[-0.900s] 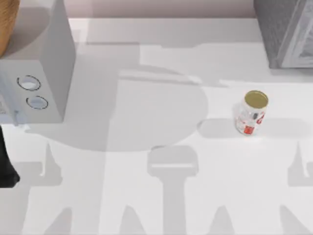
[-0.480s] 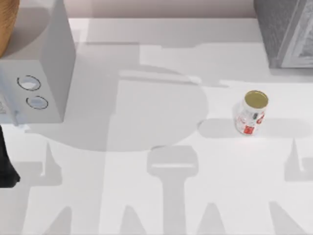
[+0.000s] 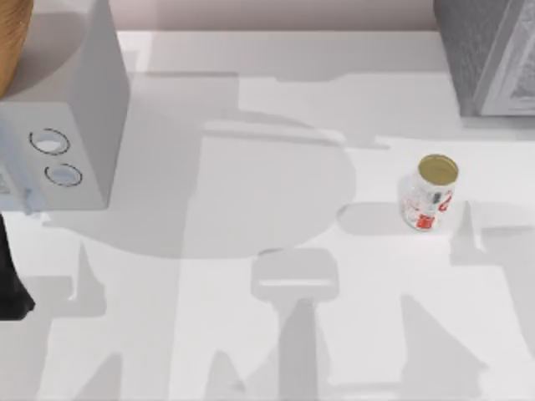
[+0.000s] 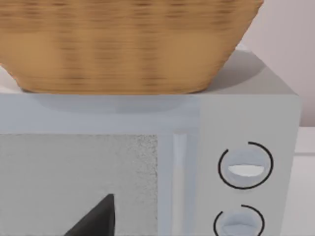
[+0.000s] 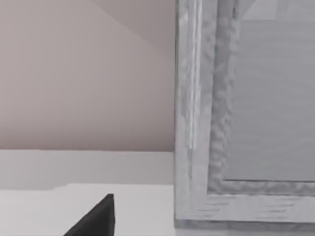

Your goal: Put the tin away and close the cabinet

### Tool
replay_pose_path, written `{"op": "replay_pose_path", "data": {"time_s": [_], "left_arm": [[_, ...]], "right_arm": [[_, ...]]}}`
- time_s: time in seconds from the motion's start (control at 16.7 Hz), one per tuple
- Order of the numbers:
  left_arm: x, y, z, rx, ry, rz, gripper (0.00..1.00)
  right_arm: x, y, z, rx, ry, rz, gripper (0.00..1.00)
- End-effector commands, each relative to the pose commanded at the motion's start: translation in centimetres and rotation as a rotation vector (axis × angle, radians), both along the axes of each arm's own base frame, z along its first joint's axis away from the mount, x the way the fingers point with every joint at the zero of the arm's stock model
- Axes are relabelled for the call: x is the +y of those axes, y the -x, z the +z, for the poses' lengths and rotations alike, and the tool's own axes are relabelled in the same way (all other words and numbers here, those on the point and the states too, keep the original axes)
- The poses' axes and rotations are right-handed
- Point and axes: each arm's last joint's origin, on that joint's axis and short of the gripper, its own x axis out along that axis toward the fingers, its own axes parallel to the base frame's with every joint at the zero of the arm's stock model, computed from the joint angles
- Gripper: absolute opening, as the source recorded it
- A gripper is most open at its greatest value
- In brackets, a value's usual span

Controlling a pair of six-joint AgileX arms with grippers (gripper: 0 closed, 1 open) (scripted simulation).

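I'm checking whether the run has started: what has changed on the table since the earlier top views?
Only the shadows on the table's right side shifted, drawing in toward the tin. The tin stands where it stood, untouched; the cabinet and the pale grey box stayed put.

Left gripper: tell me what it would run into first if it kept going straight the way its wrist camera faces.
Probably the pale grey box with two dials, under the basket. The left gripper's fingertip points at the box's speckled front panel; how far off that is, I can't judge.

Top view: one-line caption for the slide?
Tin upright on the table, cabinet at far right, dialled box left.
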Motion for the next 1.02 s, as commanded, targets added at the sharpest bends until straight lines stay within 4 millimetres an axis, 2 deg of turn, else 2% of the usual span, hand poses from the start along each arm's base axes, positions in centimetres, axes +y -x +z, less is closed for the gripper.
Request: {"op": "replay_pose_path", "data": {"time_s": [0.24,0.54,0.78,1.02], "left_arm": [[0.0,0.0,0.0,0.000,0.000,0.000,1.00],[0.0,0.0,0.0,0.000,0.000,0.000,1.00],[0.0,0.0,0.0,0.000,0.000,0.000,1.00],[0.0,0.0,0.0,0.000,0.000,0.000,1.00]], "right_arm": [[2.9,-3.5,-1.3,0.018,-0.004,0.001,1.00],[7.1,-6.5,-5.8,0.048,-0.005,-0.009,1.00],[9.6,-7.0,-10.5,0.071,0.000,-0.024,1.00],[10.9,-6.4,-14.3,0.089,0.006,-0.039,1.00]]}}
